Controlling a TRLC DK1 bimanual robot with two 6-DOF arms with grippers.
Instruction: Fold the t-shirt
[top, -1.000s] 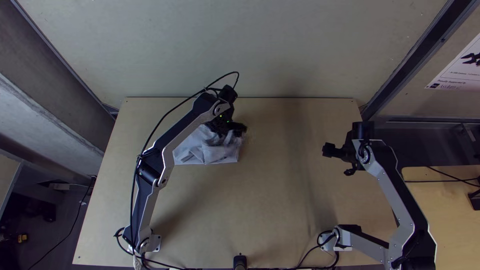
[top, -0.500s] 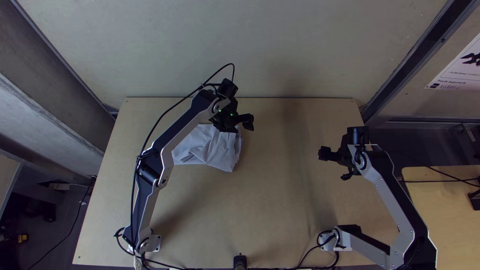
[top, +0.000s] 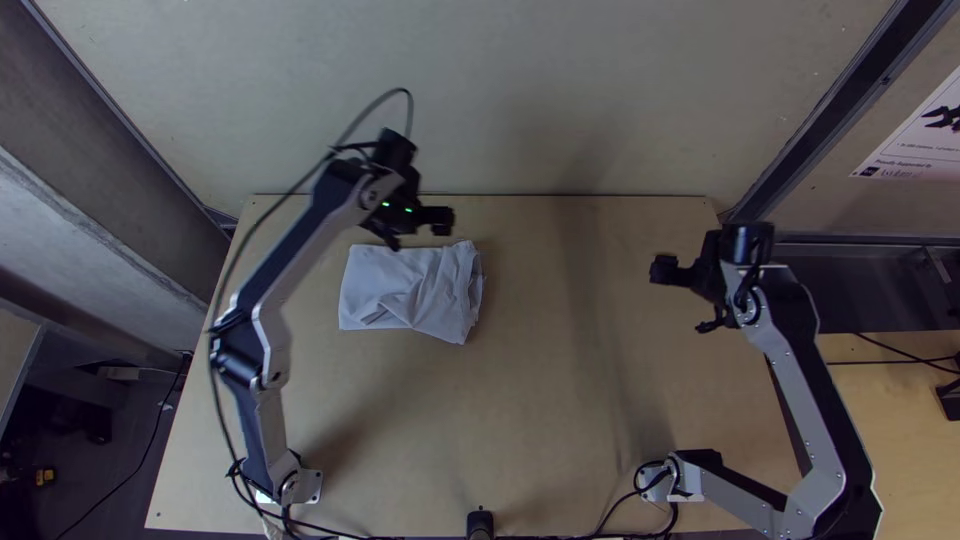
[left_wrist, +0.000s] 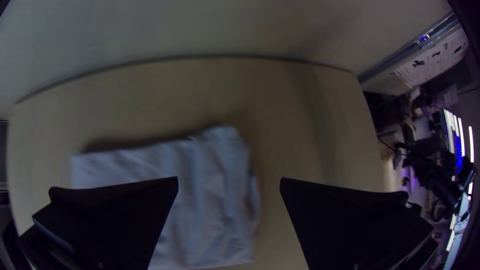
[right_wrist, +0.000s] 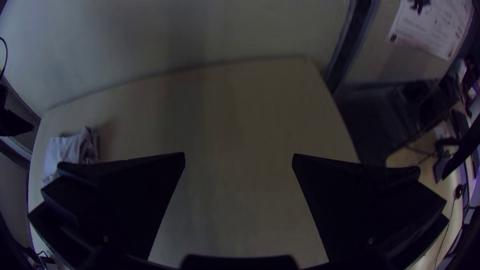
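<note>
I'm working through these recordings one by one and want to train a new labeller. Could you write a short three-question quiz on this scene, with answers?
1. Multiple choice: how does the t-shirt lie?
a) hanging in the air
b) in a compact, wrinkled bundle on the table
c) spread out flat with both sleeves stretched wide

2. True or false: the fingers of the left gripper stand apart.

3. Fill in: of the two grippers, the one farther from the t-shirt is the ____.

Key: 1. b; 2. true; 3. right gripper
</note>
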